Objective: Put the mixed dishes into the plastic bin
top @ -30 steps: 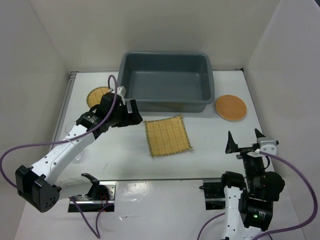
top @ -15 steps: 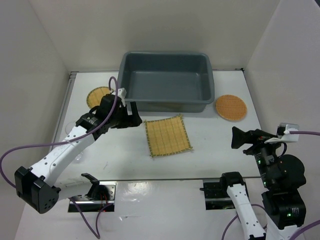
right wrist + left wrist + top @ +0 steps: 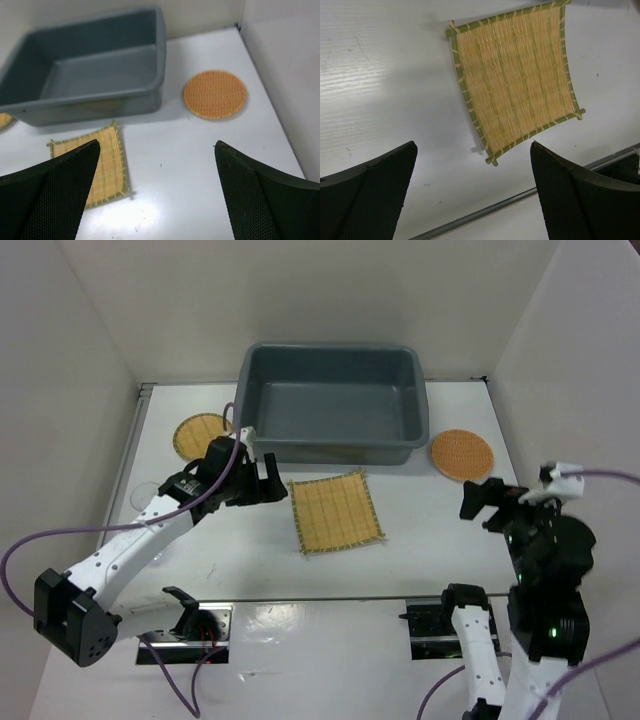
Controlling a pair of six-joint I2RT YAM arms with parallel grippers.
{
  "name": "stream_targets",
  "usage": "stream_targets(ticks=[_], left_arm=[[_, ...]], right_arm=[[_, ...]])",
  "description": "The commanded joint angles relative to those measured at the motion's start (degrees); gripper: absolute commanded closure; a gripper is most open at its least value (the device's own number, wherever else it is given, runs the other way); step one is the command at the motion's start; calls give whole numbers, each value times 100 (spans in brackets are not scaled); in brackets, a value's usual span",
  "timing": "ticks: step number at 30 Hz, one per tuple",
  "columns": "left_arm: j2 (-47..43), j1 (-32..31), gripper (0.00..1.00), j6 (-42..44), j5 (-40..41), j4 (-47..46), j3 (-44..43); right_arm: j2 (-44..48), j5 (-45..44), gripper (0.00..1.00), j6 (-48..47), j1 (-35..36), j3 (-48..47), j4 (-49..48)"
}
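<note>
The grey plastic bin [image 3: 340, 452] stands at the back middle of the table with nothing showing inside it [image 3: 90, 96]. Of the mixed dishes, a square yellow woven mat [image 3: 335, 511] lies flat just in front of the bin. An orange round disc [image 3: 462, 454] lies to the bin's right. A yellow disc with a dark rim [image 3: 198, 432] lies to its left. My left gripper [image 3: 272, 480] hovers open just left of the mat [image 3: 515, 80], holding nothing. My right gripper [image 3: 482, 503] hangs open in front of the orange disc [image 3: 215, 94], holding nothing.
White walls close in the table on the left, back and right. A metal strip [image 3: 320, 600] runs along the near edge by the arm bases. Purple cables [image 3: 30, 540] loop off both arms.
My right arm has turned its gripper in place over the table, in front of the orange disc. My left gripper has edged slightly toward the near side, beside the mat. Both stay open.
</note>
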State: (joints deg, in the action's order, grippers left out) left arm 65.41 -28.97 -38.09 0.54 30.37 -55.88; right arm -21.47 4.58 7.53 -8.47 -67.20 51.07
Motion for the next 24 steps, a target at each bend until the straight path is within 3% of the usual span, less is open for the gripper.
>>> stream_targets(ticks=[1,4,12,14,16,21,24], left_arm=[[410,-56,0,-138,-588,-260,95],[762,-213,0,-138,-783,-260,42],[947,-337,0,-779,-984,-918,577],[1105,-337,0,-902,-985,-980,578],[1158,-390,0,-955,-880,-980,578],[1159,-320,0,-947,-1090,-1112,744],[1159,-232,0,-815,-1476,-1436,1008]], right_arm=[[-1260,26,0,-102,-50,14,17],[-1754,386,0,-251,98,14,17],[-1535,518,0,-253,100,14,17],[-1535,1050,2,-409,161,66,-36],[-2078,2329,2,-997,161,136,-36],[-3196,2670,2,-1113,214,216,-71],[-3573,2812,2,-1184,801,216,-71]])
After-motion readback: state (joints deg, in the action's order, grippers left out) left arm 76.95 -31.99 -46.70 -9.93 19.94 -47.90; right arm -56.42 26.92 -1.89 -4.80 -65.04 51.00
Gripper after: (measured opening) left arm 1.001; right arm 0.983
